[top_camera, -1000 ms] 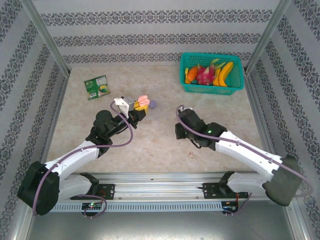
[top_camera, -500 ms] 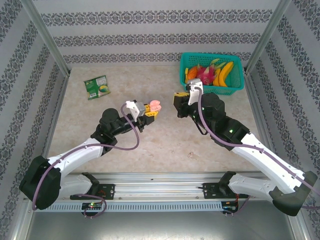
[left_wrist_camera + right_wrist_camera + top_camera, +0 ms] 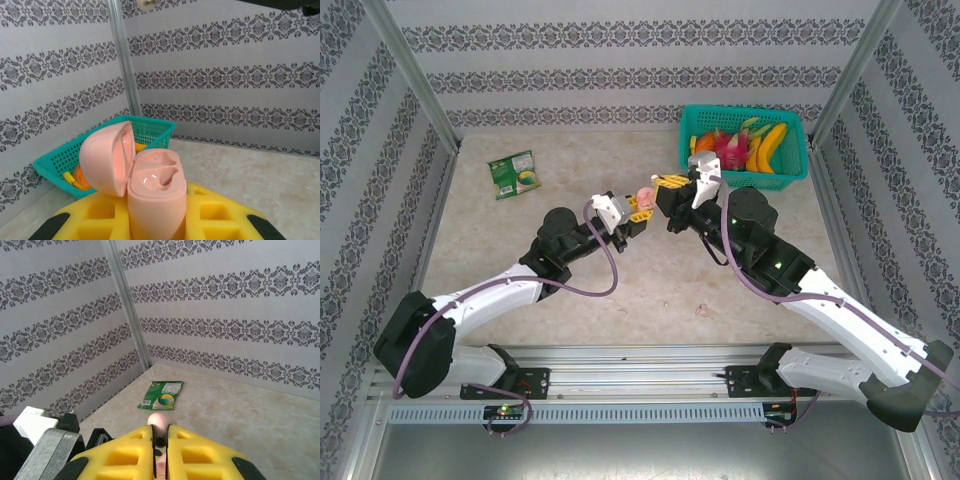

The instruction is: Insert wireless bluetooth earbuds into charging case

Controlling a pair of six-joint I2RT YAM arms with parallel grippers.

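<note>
One earbud (image 3: 160, 468) in right pincer (image 3: 160, 434), case (image 3: 156, 200) open

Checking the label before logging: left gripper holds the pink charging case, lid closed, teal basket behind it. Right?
Not quite: the lid is open, not closed. In the left wrist view, the left gripper holds the pink charging case with its lid swung back to the left, exposing the two wells. The teal basket does sit behind it.

Left gripper (image 3: 638, 208) swings right with the open pink case (image 3: 643, 194), right gripper (image 3: 667, 184) comes up off the table (image 3: 620, 290), case now just ahead of its fingertips.
</note>
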